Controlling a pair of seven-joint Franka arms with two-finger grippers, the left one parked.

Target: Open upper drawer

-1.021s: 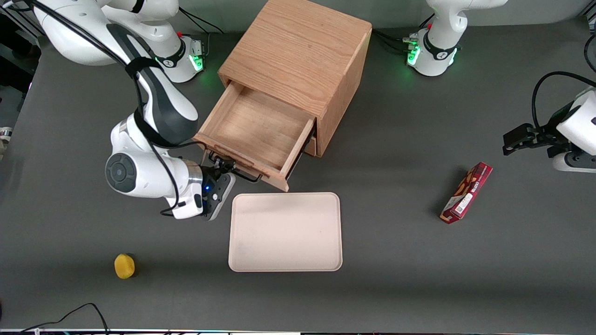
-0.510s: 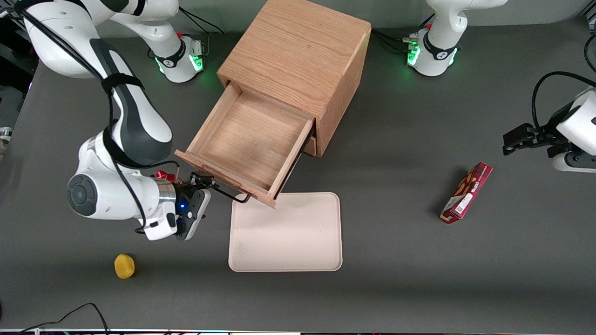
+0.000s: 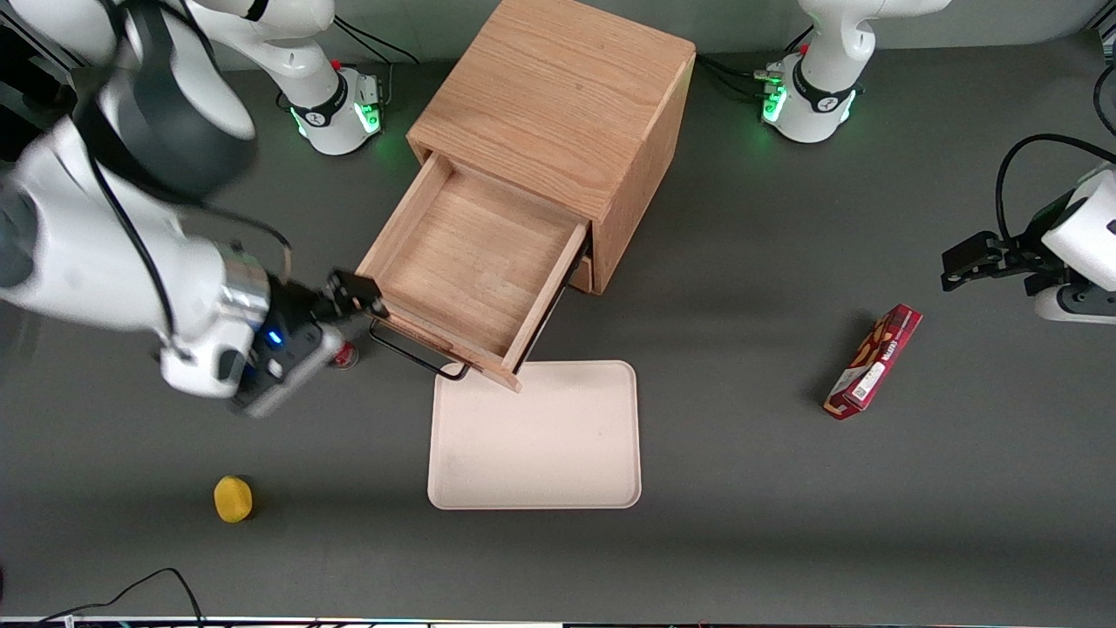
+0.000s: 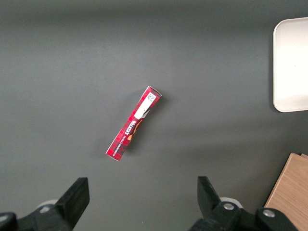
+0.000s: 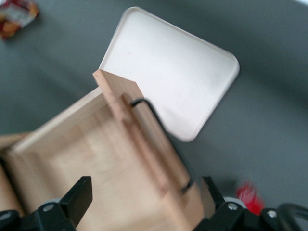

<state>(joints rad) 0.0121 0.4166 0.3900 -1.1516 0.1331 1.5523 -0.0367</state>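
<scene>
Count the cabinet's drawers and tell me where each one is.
2. The upper drawer is pulled out of the cabinet; the lower drawer shows only as a sliver beneath it. The open end effector hovers beside the upper drawer's handle.

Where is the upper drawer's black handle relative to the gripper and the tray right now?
In the front view the black handle on the pulled-out upper drawer sits free just above the tray's edge, with the gripper open beside it at the working arm's end.
</scene>
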